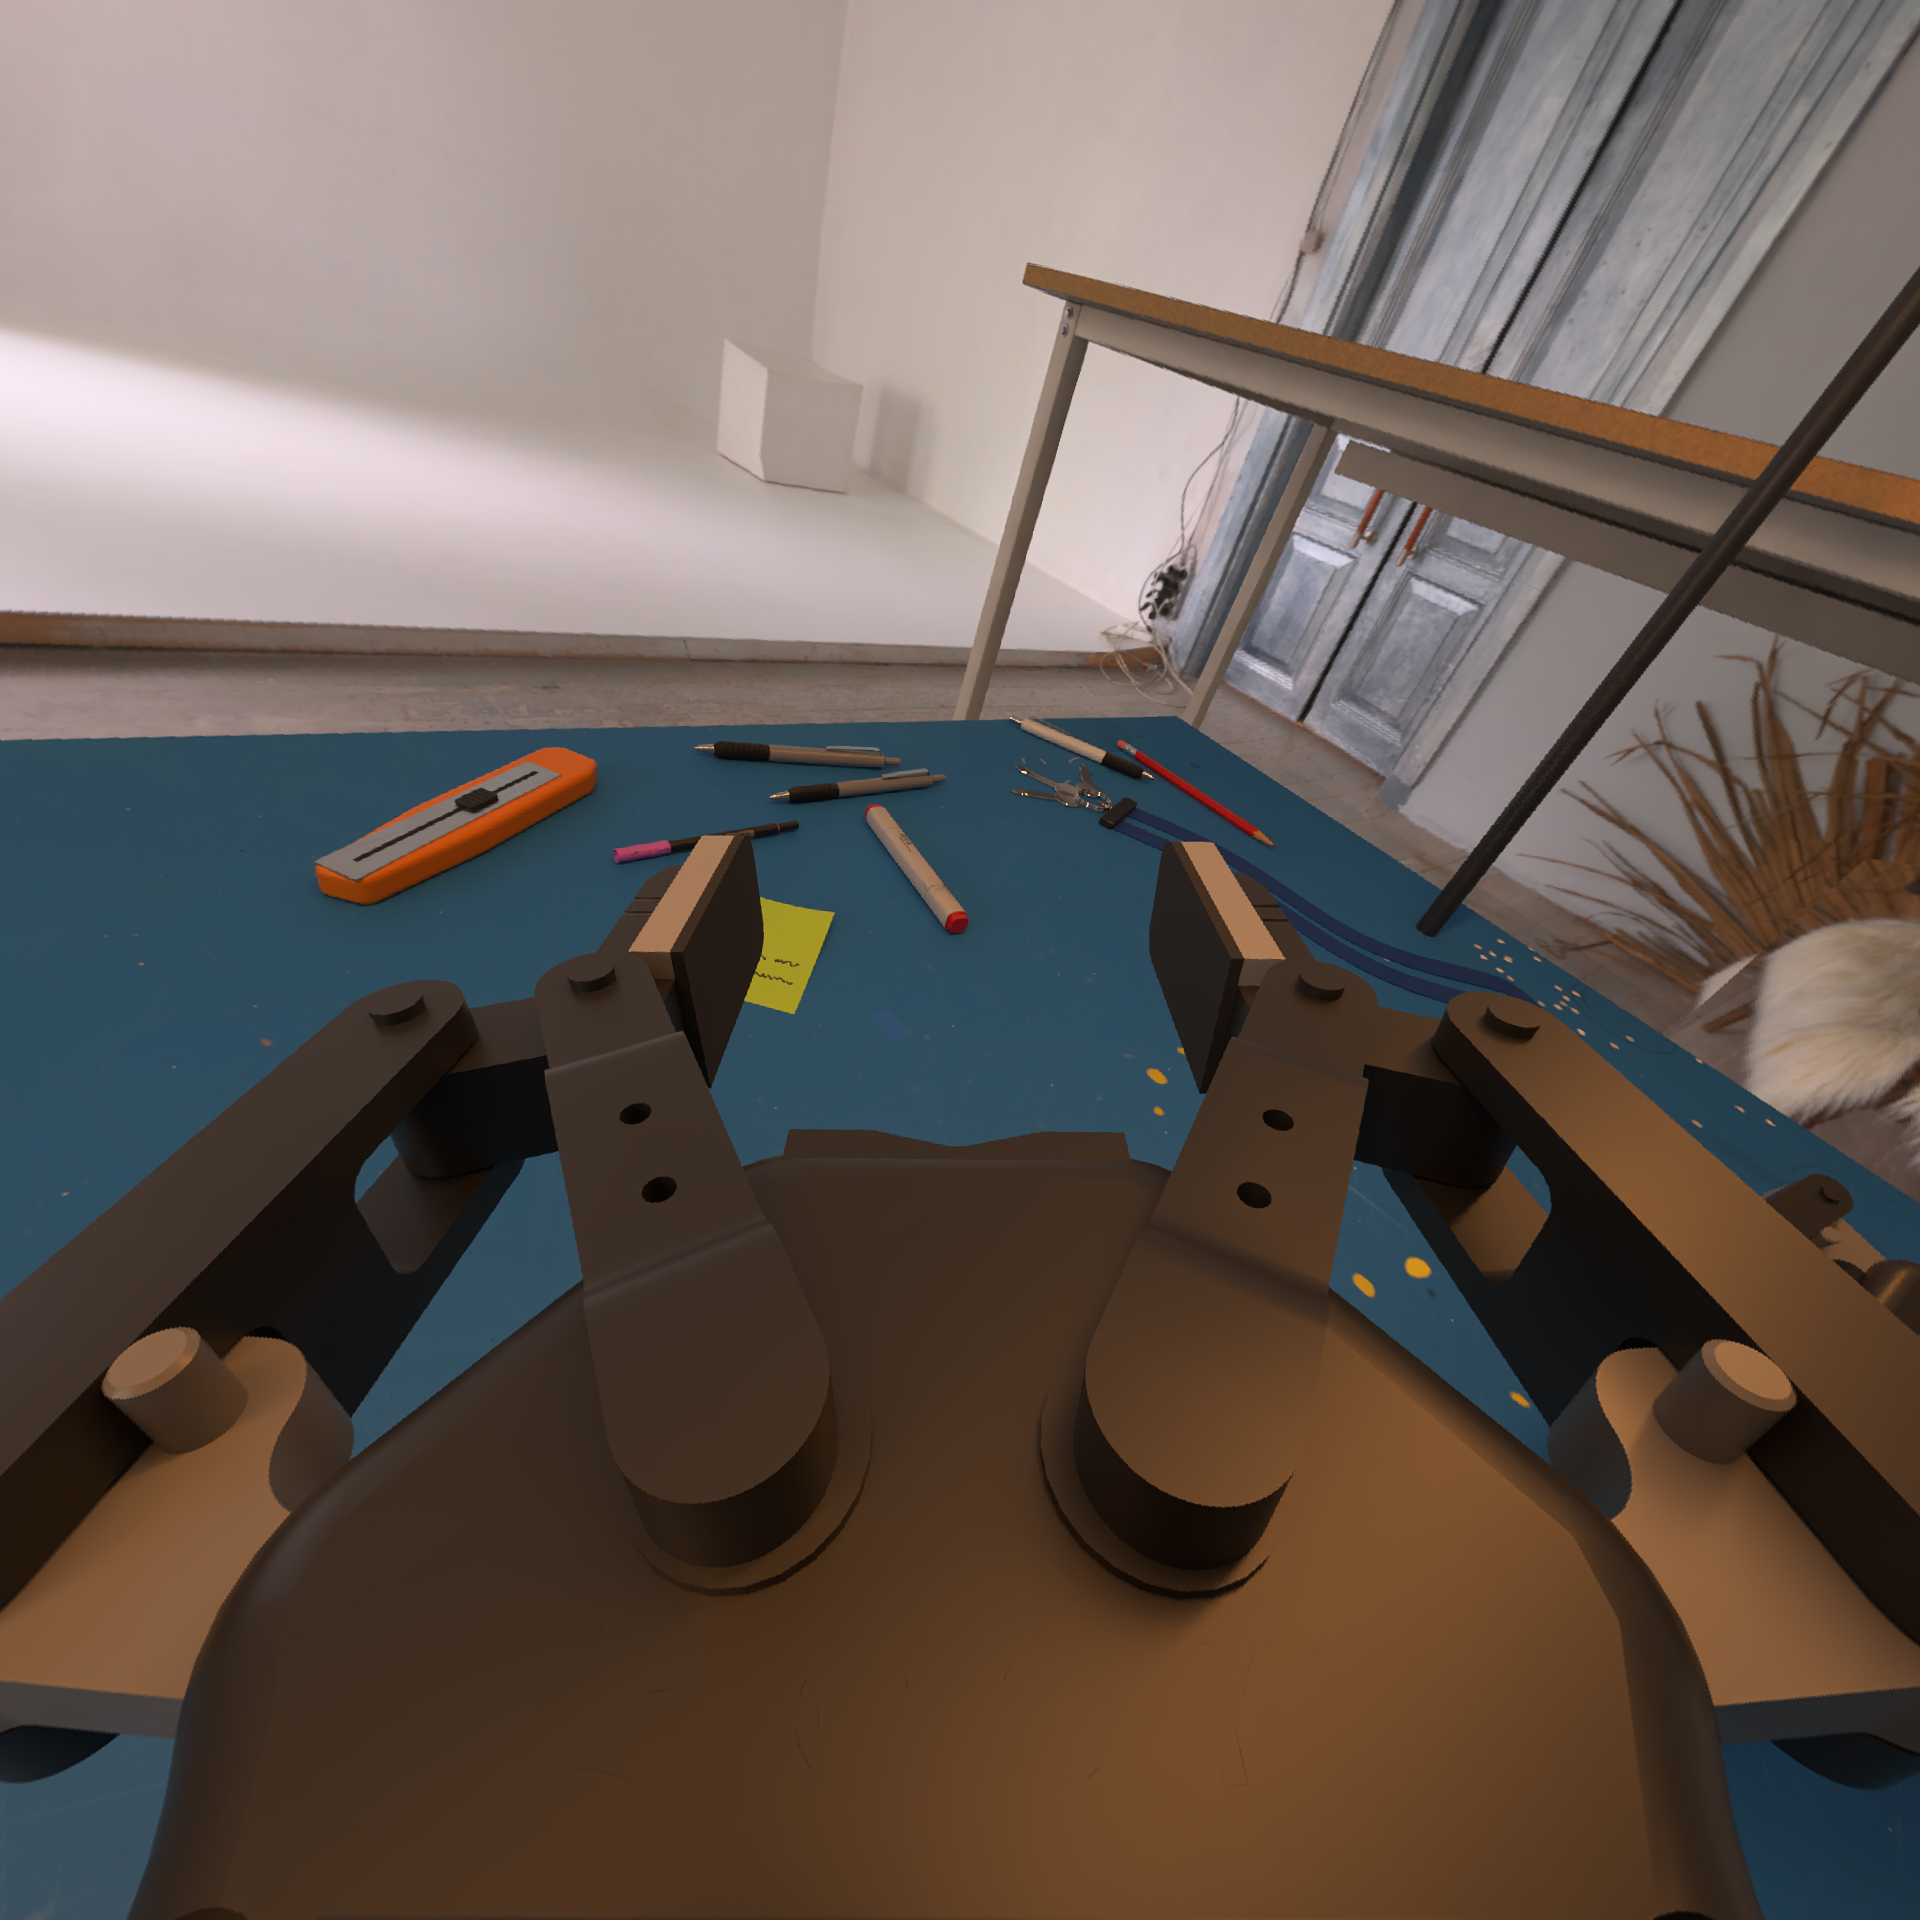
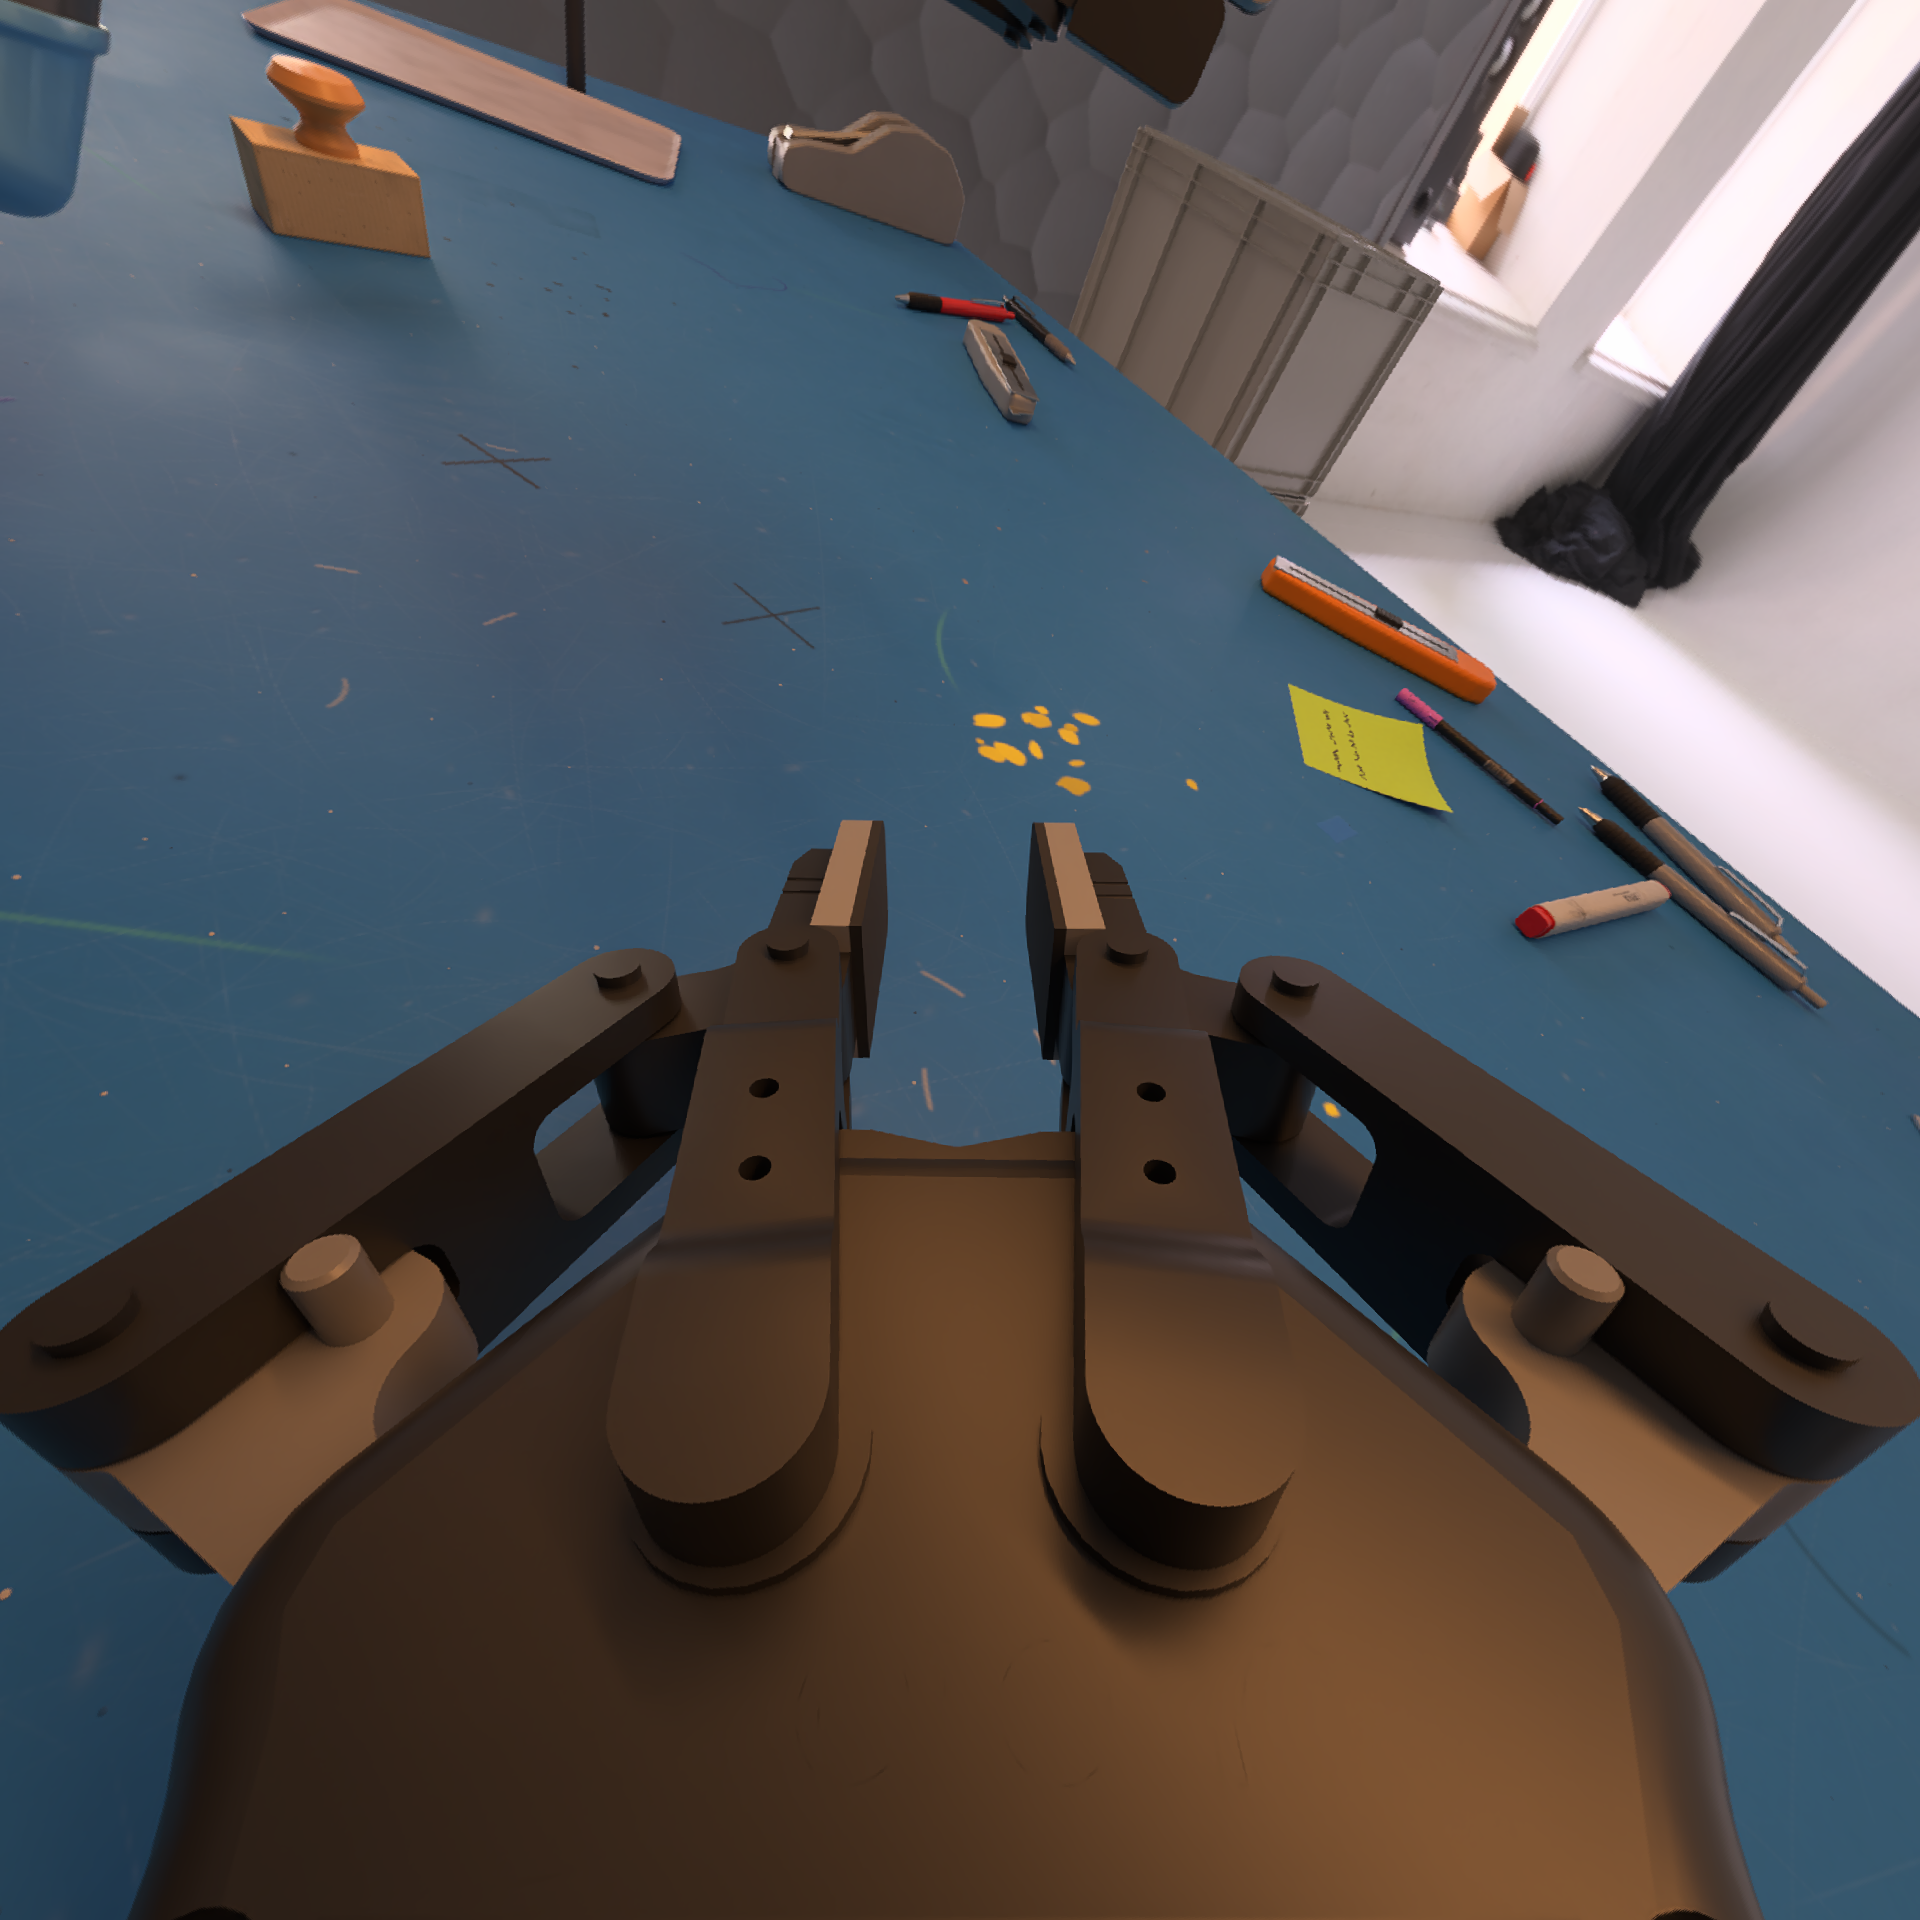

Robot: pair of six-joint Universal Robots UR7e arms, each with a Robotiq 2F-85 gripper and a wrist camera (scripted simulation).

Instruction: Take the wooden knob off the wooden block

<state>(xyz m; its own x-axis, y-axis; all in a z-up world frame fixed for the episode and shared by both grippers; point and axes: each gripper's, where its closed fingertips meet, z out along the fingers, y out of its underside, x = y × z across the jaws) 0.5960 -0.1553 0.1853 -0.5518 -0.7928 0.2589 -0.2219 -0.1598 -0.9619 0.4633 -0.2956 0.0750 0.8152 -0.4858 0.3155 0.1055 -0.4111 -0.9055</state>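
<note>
A wooden knob (image 2: 315,104) with an orange-brown rounded head stands upright on a pale wooden block (image 2: 338,197), far off at the top left of the right wrist view on the blue table (image 2: 416,623). My right gripper (image 2: 956,842) hovers over the table well short of it, its jaws partly apart with a narrow gap and nothing between them. My left gripper (image 1: 961,862) is wide open and empty above the table. The knob and block do not show in the left wrist view.
An orange utility knife (image 1: 457,824), a yellow note (image 1: 790,951), pens, a red-capped marker (image 1: 916,869) and keys (image 1: 1070,792) lie ahead of the left gripper. In the right wrist view: a tape dispenser (image 2: 868,171), a wooden tray (image 2: 468,83), a blue bin (image 2: 42,104), a grey crate (image 2: 1247,301).
</note>
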